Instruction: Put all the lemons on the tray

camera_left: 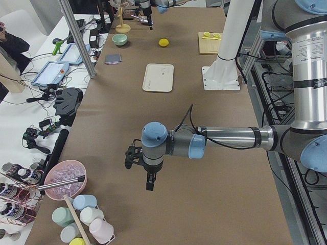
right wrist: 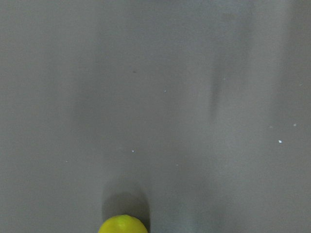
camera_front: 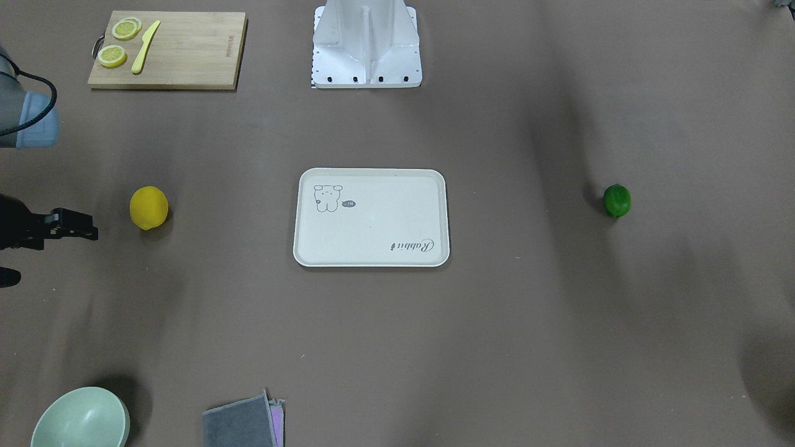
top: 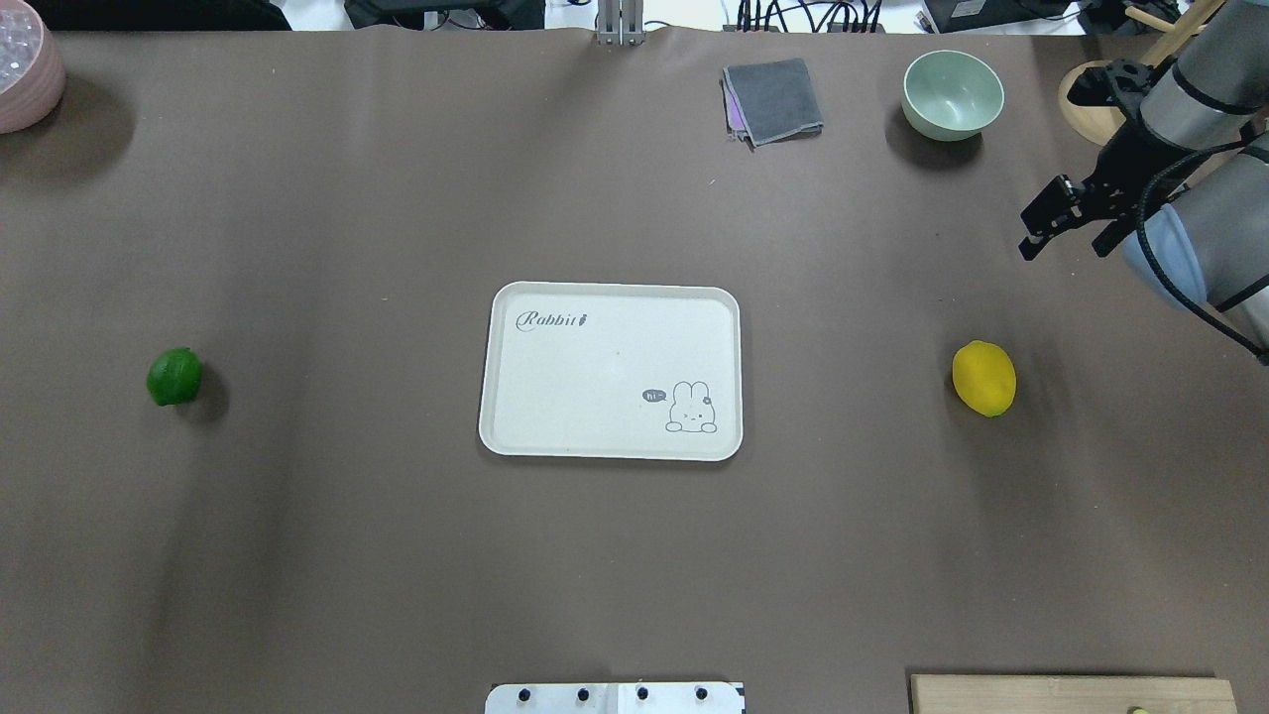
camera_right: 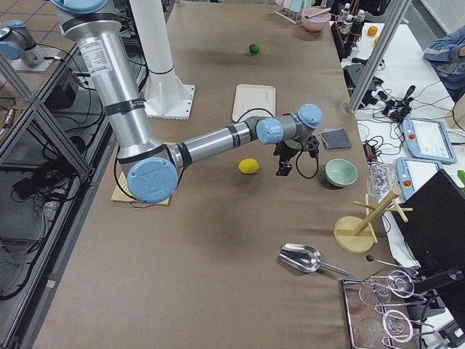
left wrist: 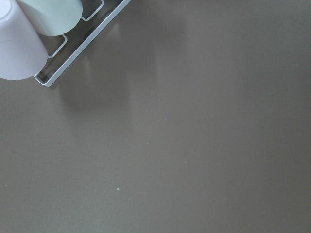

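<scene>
The yellow lemon (camera_front: 149, 208) (top: 983, 378) lies on the brown table on my right side, well apart from the tray. Its top shows at the lower edge of the right wrist view (right wrist: 123, 224). The dark green lemon (camera_front: 617, 200) (top: 174, 376) lies far off on my left side. The cream-white tray (camera_front: 372, 248) (top: 595, 436) lies between them, with nothing on it. My right gripper (top: 1063, 248) (camera_front: 46, 251) is open and empty, above the table beyond the yellow lemon. My left gripper (camera_left: 140, 173) shows only in the exterior left view, far from the green lemon; I cannot tell whether it is open or shut.
A wooden cutting board (camera_front: 186, 56) with lemon slices and a yellow knife lies near the robot base (camera_front: 366, 46). A pale green bowl (top: 953, 94), a grey cloth (top: 773, 99) and a wooden stand (top: 1086, 109) are at the far edge. Cups (left wrist: 29, 29) stand near my left gripper.
</scene>
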Tool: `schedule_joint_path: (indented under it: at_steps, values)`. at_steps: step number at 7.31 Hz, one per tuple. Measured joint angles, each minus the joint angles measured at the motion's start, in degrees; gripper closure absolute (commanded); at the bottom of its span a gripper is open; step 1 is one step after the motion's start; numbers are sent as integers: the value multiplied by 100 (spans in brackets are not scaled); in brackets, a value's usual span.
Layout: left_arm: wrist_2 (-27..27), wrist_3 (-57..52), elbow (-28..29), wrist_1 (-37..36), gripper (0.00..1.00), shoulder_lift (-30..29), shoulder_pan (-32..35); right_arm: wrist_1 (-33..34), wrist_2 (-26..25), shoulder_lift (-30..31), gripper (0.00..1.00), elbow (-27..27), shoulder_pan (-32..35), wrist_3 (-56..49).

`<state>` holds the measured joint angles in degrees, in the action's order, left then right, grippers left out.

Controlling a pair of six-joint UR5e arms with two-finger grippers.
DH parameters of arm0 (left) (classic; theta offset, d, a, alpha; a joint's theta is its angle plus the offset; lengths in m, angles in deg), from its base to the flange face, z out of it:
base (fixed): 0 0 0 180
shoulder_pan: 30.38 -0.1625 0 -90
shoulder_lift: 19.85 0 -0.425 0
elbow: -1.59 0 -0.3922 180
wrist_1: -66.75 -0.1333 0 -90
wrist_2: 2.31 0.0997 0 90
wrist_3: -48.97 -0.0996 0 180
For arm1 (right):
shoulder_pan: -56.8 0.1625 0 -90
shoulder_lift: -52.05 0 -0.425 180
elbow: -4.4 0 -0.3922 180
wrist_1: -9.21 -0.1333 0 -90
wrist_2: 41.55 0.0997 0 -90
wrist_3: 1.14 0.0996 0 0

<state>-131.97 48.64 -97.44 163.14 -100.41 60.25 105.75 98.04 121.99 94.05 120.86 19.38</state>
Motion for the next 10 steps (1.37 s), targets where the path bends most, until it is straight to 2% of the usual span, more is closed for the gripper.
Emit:
schedule_joint_path:
  at_steps: [2,3,8,10]
  values:
    - [-6,78,11,26,2,-71,-62,1,-4,-88,1,-52,-335,170]
    - [-9,348,16,23,2,-219,-331,14,-4,-100,1,-107,-466,233]
    - [-39,2111,27,-21,3,-1431,-2202,368,93,-91,3,-220,-807,284]
    - [-347,3014,21,19,3,-1763,-2735,498,115,-73,3,-202,-872,265]
